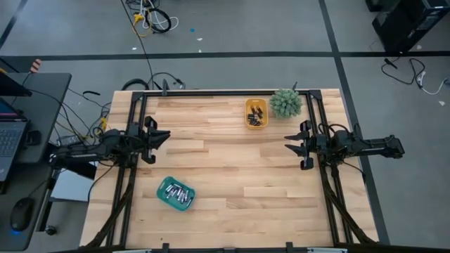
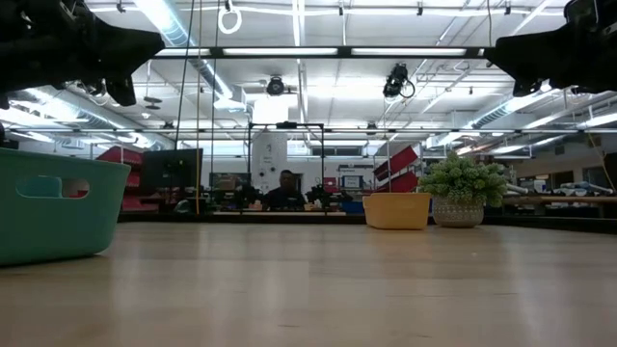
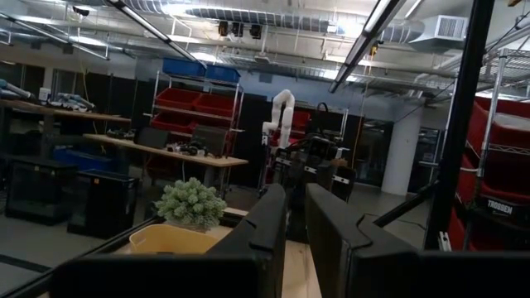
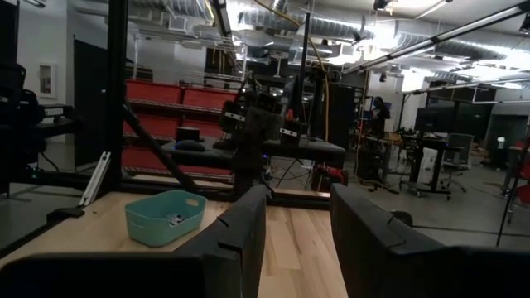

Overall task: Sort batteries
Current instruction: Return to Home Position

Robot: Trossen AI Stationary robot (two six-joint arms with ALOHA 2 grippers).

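Both arms raised off the table [image 1: 232,169]; batteries sorted into two bins.
Left gripper [image 1: 166,134] hovers well apart from the plant [image 1: 285,103], fingers narrowly parted, holding nothing. Right gripper [image 1: 288,143] hovers near the plant, fingers spread, empty. Dark batteries [image 1: 256,117] lie in the yellow bin [image 1: 247,112] just beside the plant. Silvery batteries [image 1: 177,194] lie in the green bin [image 1: 161,187], well apart from the plant, on the left arm's side.

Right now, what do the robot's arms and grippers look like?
The left arm and right arm are dark, slender and jointed, built from boxy black segments. The left gripper and right gripper each have two flat, matte black fingers that taper toward the tips. No markings or coloured parts show on them.
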